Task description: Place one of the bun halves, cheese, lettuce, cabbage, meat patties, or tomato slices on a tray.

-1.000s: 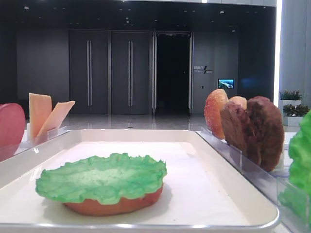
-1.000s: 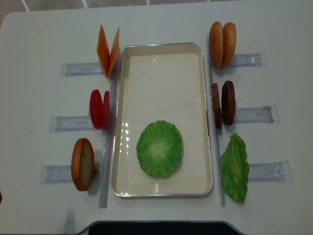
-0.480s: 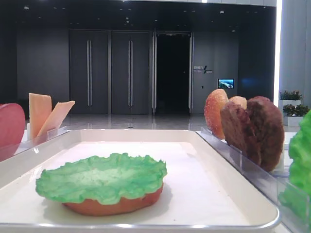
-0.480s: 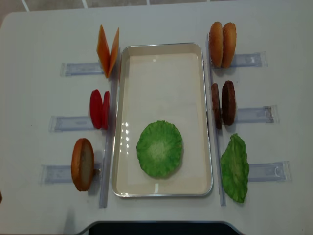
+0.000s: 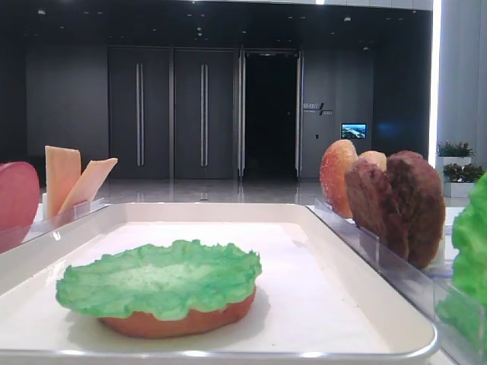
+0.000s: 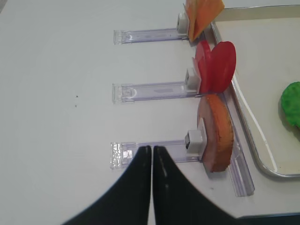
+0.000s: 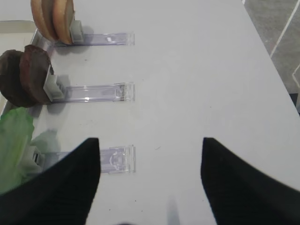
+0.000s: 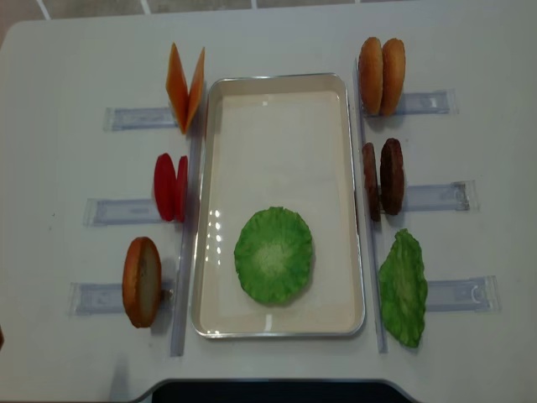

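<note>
Lying flat on a bun half (image 5: 179,322) near the front end of the tray (image 8: 277,101): one lettuce (image 8: 273,255) leaf. Flanking on the counter (image 8: 67,67), upright in clear holders (image 8: 428,197): cheese (image 8: 185,86), tomato slices (image 8: 170,186), meat patties (image 8: 383,177). Right tool (image 7: 150,178) spread wide and empty; left tool (image 6: 152,161) pressed closed, holding nothing.

A big white table (image 8: 75,59) holds six clear plastic holders (image 8: 134,117) in two rows, and far behind it stand dark doors (image 5: 171,114) and a small glowing screen (image 5: 353,131).
</note>
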Robot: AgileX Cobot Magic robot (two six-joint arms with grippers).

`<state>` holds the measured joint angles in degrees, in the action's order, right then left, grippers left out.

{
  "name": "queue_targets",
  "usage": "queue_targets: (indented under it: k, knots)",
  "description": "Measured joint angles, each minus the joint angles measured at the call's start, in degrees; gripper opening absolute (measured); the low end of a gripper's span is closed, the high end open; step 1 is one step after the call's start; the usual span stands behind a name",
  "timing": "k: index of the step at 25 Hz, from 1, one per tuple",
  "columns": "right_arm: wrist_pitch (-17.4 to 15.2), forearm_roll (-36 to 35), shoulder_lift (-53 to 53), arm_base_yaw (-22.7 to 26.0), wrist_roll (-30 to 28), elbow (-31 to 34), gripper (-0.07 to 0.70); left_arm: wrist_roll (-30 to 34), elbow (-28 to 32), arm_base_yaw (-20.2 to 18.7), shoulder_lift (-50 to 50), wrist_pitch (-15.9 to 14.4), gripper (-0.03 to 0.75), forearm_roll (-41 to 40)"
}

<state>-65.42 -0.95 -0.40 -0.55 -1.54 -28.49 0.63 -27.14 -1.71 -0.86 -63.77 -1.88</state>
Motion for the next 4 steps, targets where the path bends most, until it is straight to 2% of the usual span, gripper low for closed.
queue_targets:
  k: [4]
  knots:
    - [0.0,0.0,0.0,0.0,0.0,0.0,0.47,0.0,0.0,0.0,0.0,0.0,0.0,0.0]
